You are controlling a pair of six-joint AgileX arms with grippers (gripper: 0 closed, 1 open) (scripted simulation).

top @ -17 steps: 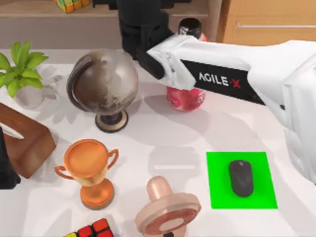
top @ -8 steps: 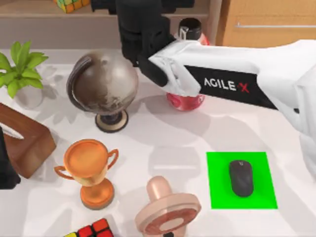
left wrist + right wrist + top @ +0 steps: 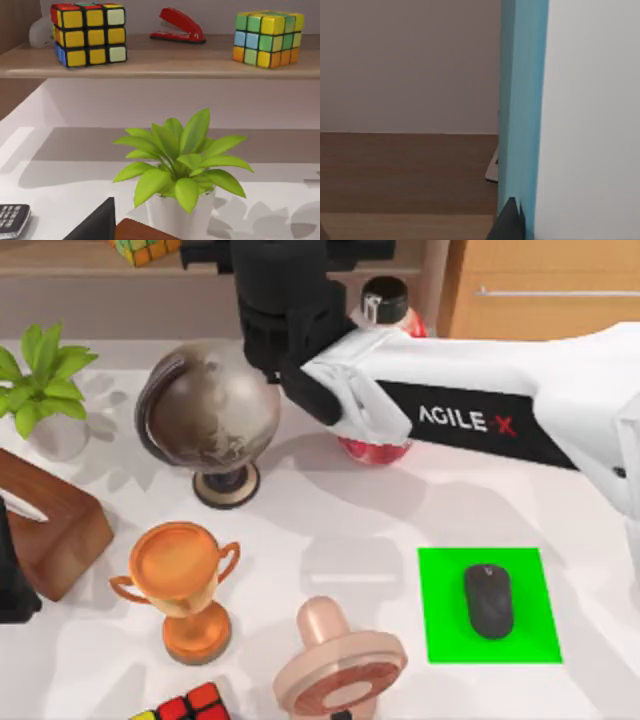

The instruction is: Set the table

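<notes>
Across the white tabletop (image 3: 330, 530) stand, left to right, a potted plant (image 3: 40, 380), globe (image 3: 210, 415), trophy (image 3: 180, 585), red bottle (image 3: 385, 370) and a mouse (image 3: 488, 600) on its green pad (image 3: 530, 635); right arm (image 3: 480, 405) reaches to just behind and right of the globe, its end effector's opening impossible to tell

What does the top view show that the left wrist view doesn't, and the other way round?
Top view alone: the globe, trophy, mouse on the green mat, red bottle, and the right arm reaching to the table's far edge. Left wrist view alone: a red stapler and one of the two cubes on the shelf. Both: the potted plant and the other shelf cube.
</notes>
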